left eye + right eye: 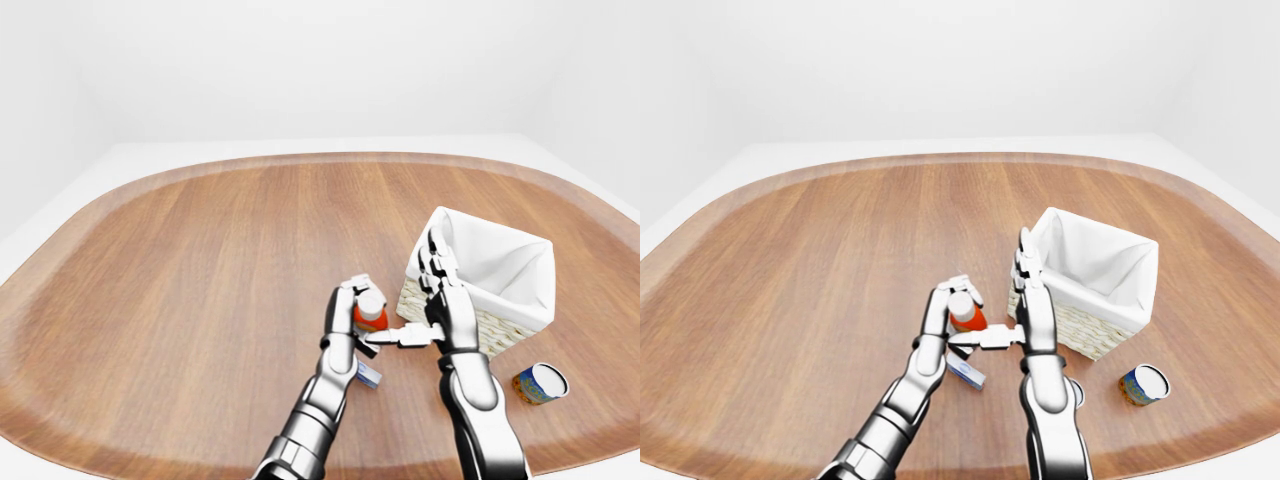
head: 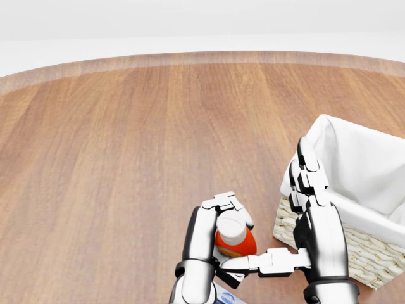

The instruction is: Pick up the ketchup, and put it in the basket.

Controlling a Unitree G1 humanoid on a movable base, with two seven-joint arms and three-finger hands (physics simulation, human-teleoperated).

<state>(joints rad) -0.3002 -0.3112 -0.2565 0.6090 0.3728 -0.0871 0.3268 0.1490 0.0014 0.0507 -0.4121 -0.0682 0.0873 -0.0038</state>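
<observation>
Near the bottom centre of the head view, on the wooden table (image 2: 114,158): ketchup (image 2: 234,239) upright, white cap up, red-orange body below, long axis roughly vertical; it stands just left of the wicker basket (image 2: 373,183) with white cloth lining, apart from it. Left hand (image 2: 212,231) wrapped about the bottle, fingers (image 2: 229,202) curled over the far side at cap height, so holding the ketchup by the look of it; whether the bottle has left the table I cannot tell. Right hand (image 2: 313,215) standing spread beside the basket's near wall, upper fingers straight up, one finger (image 2: 262,262) stretched flat leftward to the bottle's base, touching or nearly so; it holds nothing. Judged step: securing the grasp before lifting; best to keep the bottle vertical, raise it high enough to clear the basket rim, carry it right and let it down inside the lining; the right hand stands between bottle and basket and would want moving aside first. Left-eye view also shows a small can (image 1: 540,383) standing upright right of the right arm, and a small blue-and-white object (image 1: 369,374) under the left wrist, kind unclear.
</observation>
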